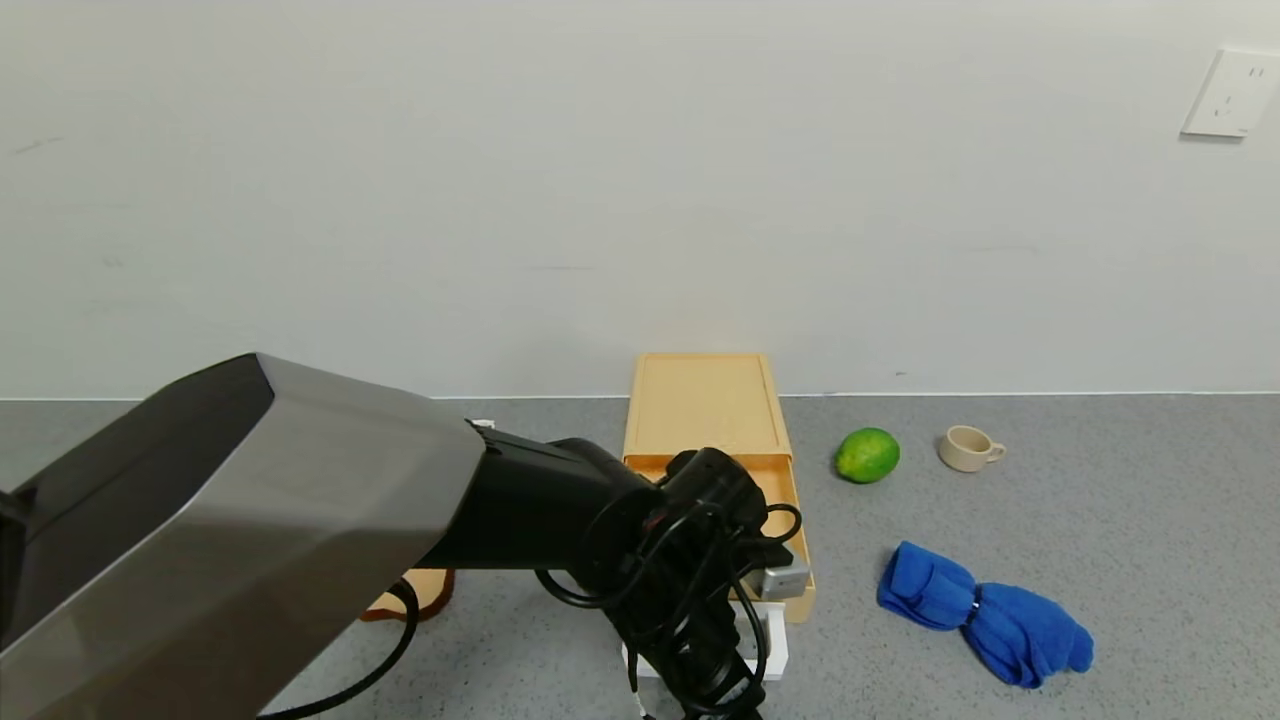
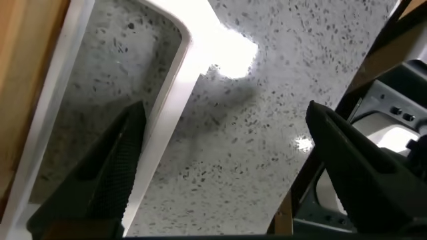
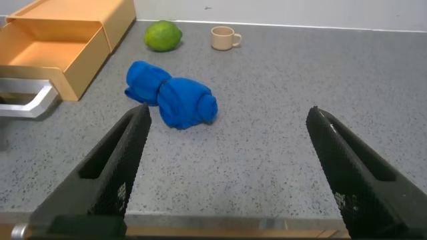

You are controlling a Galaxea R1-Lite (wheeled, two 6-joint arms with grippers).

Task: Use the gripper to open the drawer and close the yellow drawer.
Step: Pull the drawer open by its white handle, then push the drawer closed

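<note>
The yellow drawer (image 1: 782, 487) stands pulled out of its low tan casing (image 1: 705, 400) at the back wall. Its white loop handle (image 1: 775, 640) points to the front. My left gripper (image 1: 705, 610) hangs over that handle. In the left wrist view the gripper (image 2: 227, 120) is open, with one finger (image 2: 120, 160) inside the loop and the handle's white bar (image 2: 180, 87) between the jaws. My right gripper (image 3: 228, 115) is open and empty, raised over the table near its front edge, off to the right of the drawer (image 3: 53, 53).
A green lime (image 1: 867, 455) and a small cream cup (image 1: 968, 447) sit right of the drawer. A blue cloth (image 1: 985, 610) lies in front of them. A tan bread slice (image 1: 420, 590) lies left, under my left arm. The wall is close behind the casing.
</note>
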